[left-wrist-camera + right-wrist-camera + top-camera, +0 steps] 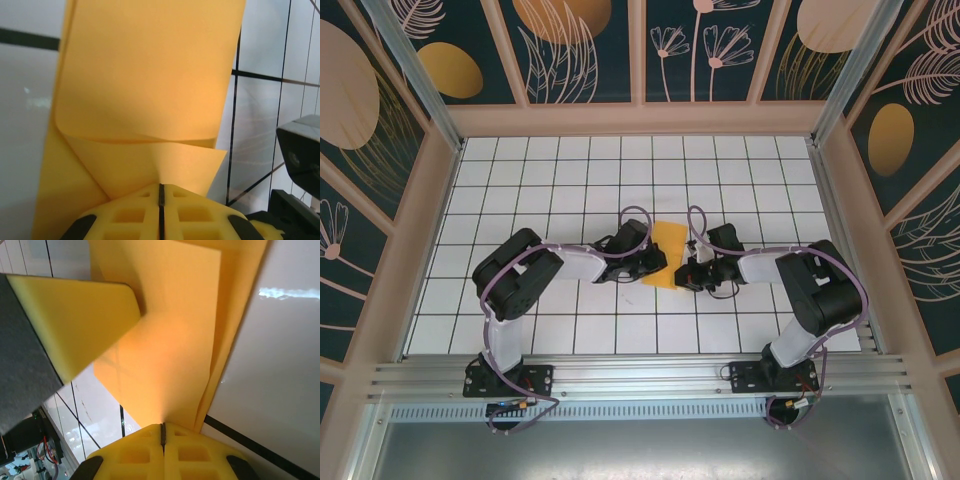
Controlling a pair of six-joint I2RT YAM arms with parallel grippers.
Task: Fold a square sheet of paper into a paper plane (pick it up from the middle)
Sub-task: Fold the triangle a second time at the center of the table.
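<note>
— White tiled table [620,180] with dark grout lines, boxed in by wall panels [580,50] painted with leaves and flowers. Where's the sheet of paper [670,245]?

— Dead centre of the top view. It reads as an orange-yellow strip (narrower than a square from up there), slightly tilted, with the left gripper [655,266] on one side and the right gripper [686,274] on the other.

— Flat on the tiles or lifted?

— Can't tell from above. In the left wrist view the paper takes up the upper middle of the frame. One layer is doubled over, with a soft curled edge across the middle and a pointed flap below it toward the lower right.

— And that gripper's jaws?

— Bottom centre, the yellow fingers [192,197] are pressed together to a thin dark seam. The flap's lower edge runs into the seam, but they're only pressing on the sheet.

— The right one?

— Clamped on the sheet in its own wrist view. Its fingers [195,440] close to a line at bottom centre, and the paper rises out of them toward the top of the frame. One yellow pad [75,325] of the left gripper comes in from the upper left, its tip at the paper.

— So both grip it?

— No, only the right; the left just presses on it from the opposite side. They're near each other at the sheet's lower end in the top view.
</note>
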